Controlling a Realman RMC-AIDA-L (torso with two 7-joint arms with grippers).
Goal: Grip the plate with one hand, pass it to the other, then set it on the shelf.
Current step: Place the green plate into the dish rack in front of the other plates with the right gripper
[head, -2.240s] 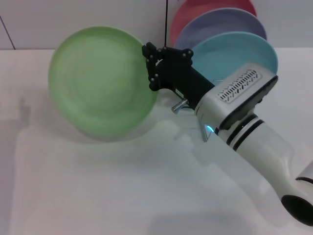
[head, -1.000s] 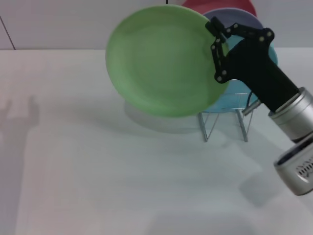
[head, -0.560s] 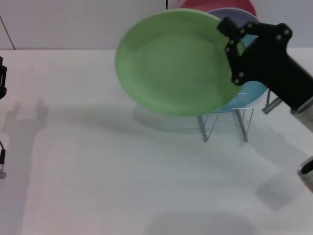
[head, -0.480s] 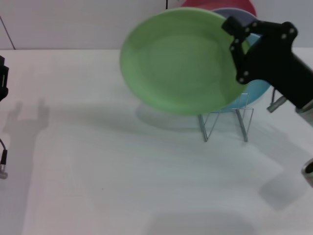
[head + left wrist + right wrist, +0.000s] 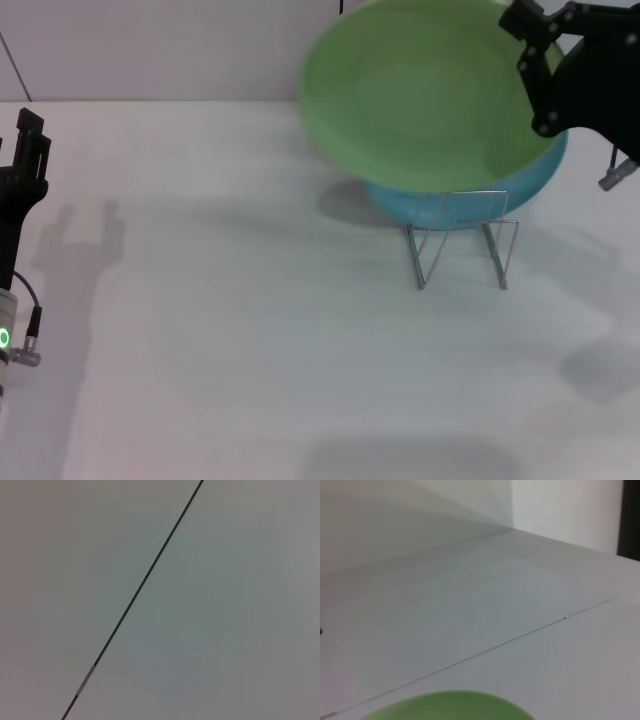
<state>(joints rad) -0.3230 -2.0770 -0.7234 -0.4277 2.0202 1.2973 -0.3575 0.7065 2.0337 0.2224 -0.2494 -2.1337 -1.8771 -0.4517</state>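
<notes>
The light-green plate [image 5: 425, 95] hangs tilted in the air at the back right of the head view, over the silver wire shelf [image 5: 462, 238]. My right gripper [image 5: 535, 75] is shut on the plate's right rim. A curve of the same green plate [image 5: 447, 707] shows in the right wrist view. My left gripper [image 5: 28, 140] is held about level at the far left edge, well away from the plate and holding nothing; its arm shows a green light.
A turquoise plate [image 5: 455, 200] stands in the shelf just behind and below the green one. The white table [image 5: 250, 330] spreads in front and to the left. A white wall with a dark seam [image 5: 135, 595] fills the left wrist view.
My right gripper has carried the green plate up and to the right, over the shelf, covering the lavender and red plates. My left arm has come further into view at the left edge.
</notes>
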